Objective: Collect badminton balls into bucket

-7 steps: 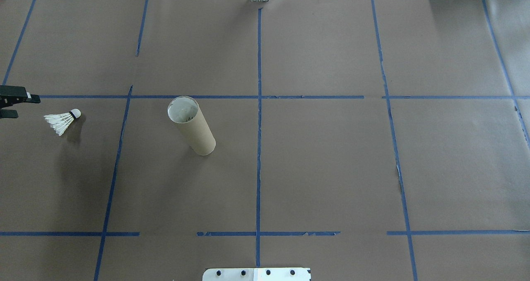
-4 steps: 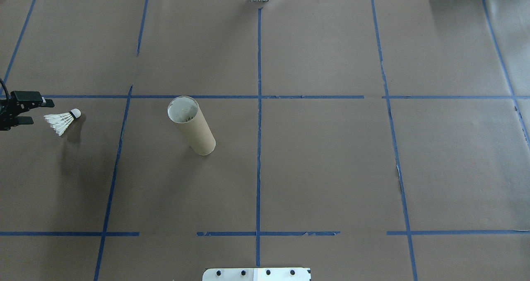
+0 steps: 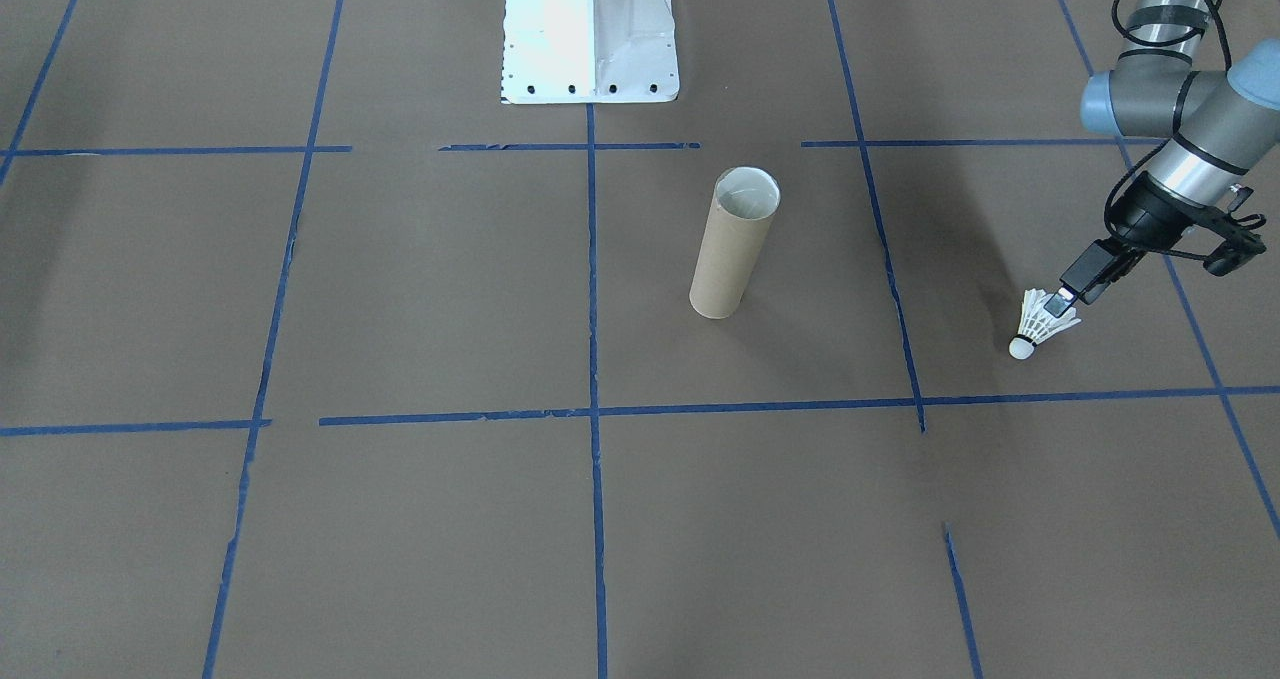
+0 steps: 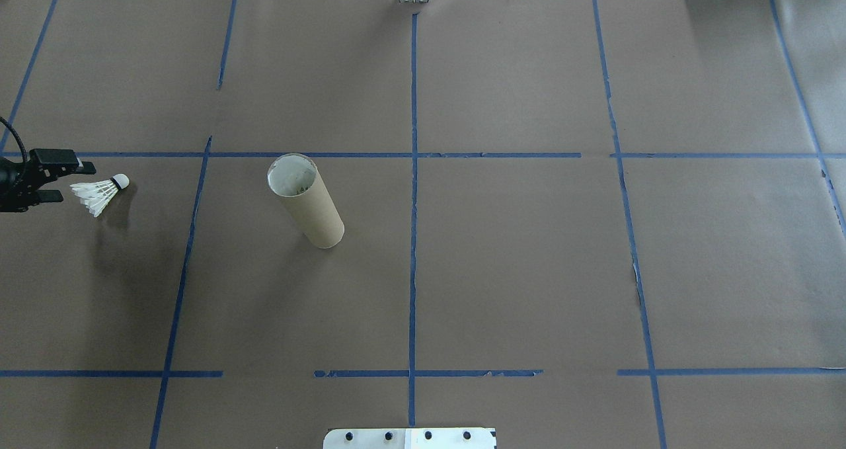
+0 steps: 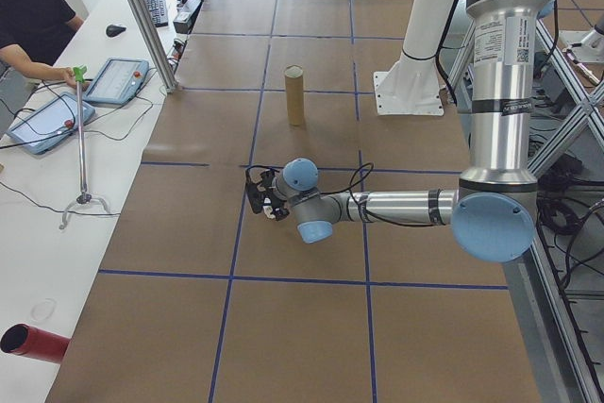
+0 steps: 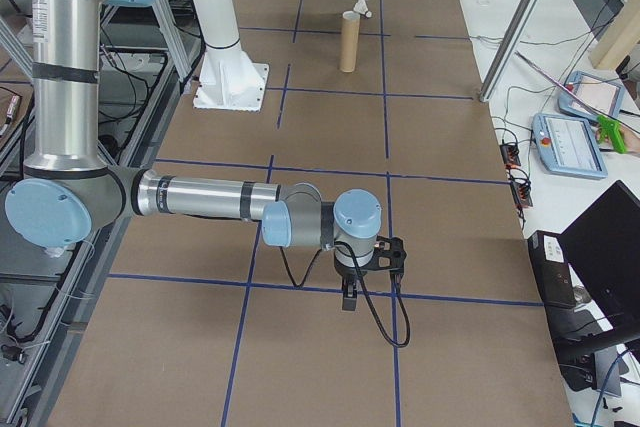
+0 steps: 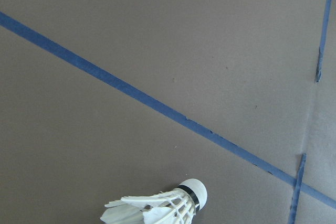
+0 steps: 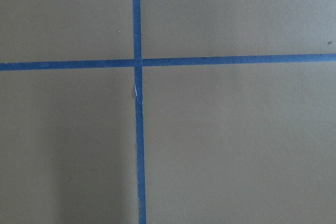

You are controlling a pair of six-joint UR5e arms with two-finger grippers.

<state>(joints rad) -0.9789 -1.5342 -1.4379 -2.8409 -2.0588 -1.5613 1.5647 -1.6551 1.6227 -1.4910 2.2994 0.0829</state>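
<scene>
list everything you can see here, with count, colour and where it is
shuttlecock: 1, white, lying on its side at the table's left edge
tube: 1, brown cardboard, standing upright left of centre, mouth open
paper cover: brown, over the whole table
tape lines: blue, a grid across the paper
base plate: 1, white, at the robot's side of the table, mid-width
tablets: 2, on the white side bench
person: 1, black top, seated at that bench
left gripper: black, open, right beside the shuttlecock's feathers
right gripper: black, low over bare paper far from the tube; state unclear
</scene>
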